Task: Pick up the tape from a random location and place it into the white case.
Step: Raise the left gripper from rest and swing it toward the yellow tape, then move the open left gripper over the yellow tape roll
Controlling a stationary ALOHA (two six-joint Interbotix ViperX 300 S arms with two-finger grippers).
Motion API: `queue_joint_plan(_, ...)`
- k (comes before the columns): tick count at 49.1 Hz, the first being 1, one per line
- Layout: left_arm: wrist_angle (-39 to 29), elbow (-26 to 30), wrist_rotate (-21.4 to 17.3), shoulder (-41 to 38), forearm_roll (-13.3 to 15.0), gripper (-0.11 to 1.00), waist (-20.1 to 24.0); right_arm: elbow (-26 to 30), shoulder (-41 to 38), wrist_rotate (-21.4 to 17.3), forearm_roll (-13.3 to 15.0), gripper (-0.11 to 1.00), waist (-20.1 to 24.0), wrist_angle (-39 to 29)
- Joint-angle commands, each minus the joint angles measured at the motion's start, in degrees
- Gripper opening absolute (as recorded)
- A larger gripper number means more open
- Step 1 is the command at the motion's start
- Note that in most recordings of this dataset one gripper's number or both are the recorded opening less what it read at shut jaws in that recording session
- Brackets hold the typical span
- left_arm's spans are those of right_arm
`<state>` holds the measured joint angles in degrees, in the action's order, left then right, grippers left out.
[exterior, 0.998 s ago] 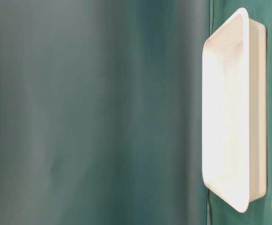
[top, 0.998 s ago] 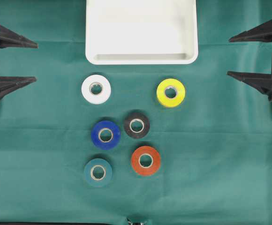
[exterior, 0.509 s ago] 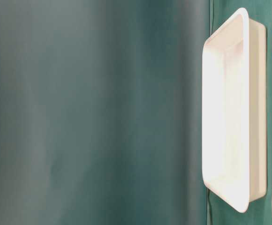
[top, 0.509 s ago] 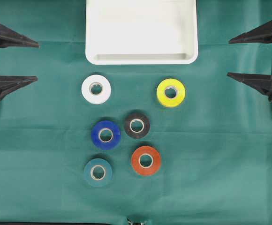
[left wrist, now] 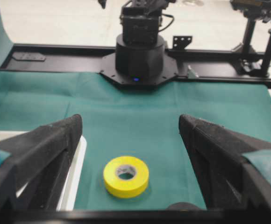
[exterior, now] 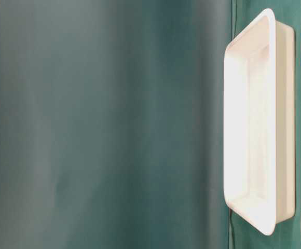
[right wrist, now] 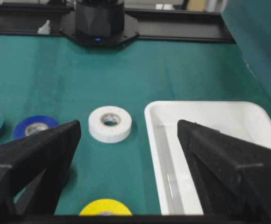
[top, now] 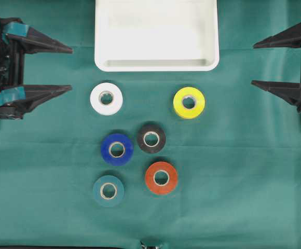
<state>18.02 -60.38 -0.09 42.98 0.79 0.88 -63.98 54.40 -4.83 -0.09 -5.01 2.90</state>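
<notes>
The left end effector (top: 70, 69) is wide open and holds nothing. The white tape (top: 106, 98) lies just past its tips, and the white case (top: 155, 65) sits nearby. The right end effector (top: 254, 63) is wide open too, near the yellow tape (top: 189, 102).

Six tape rolls (top: 151, 138) below white case (top: 156, 65)

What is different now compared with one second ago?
The left end effector has moved further into the overhead view, toward the tape rolls, open and holding nothing. The right end effector, the six tape rolls and the white case stayed as they were.
</notes>
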Motion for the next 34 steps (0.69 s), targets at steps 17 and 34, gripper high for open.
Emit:
queue_joint_plan(17,2.81,12.48,-0.44,-15.03,0.00,0.98,-1.32,0.97,-0.09,-0.09,0.00,0.93,0.00,0.53)
queue_joint_plan(34,3.08,26.72,-2.72,-29.00,-0.09,0.98,-3.16,1.05,-0.09,-0.09,0.00,0.93,0.00,0.35)
